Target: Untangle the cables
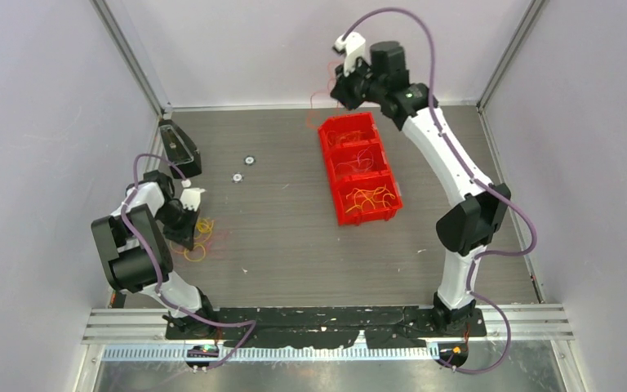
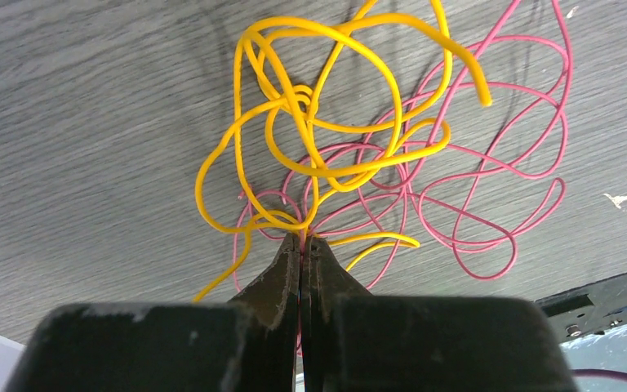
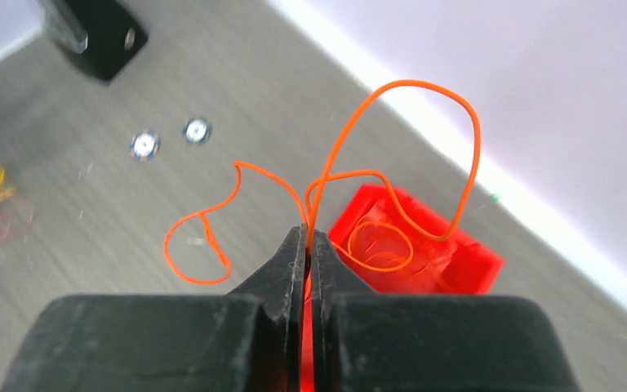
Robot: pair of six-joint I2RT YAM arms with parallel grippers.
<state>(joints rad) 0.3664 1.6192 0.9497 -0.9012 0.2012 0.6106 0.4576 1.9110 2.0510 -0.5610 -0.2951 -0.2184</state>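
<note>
The left end effector [image 2: 302, 238] is closed on a tangle [image 2: 359, 163] of the yellow cable [image 2: 467, 67] and pink cable [image 2: 567, 98], which lies on the grey surface [image 2: 90, 122] near the left wall. The right end effector [image 3: 309, 237] is closed on the orange cable [image 3: 412, 82], which it holds in the air over the far end of the red bin [image 3: 457, 265]. Two small discs [image 1: 250, 160] and a black block [image 1: 181, 147] lie apart from the tangle.

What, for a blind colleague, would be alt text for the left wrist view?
The left end effector, shut, pinches a yellow cable and a pink cable, tangled together on a grey table.
</note>
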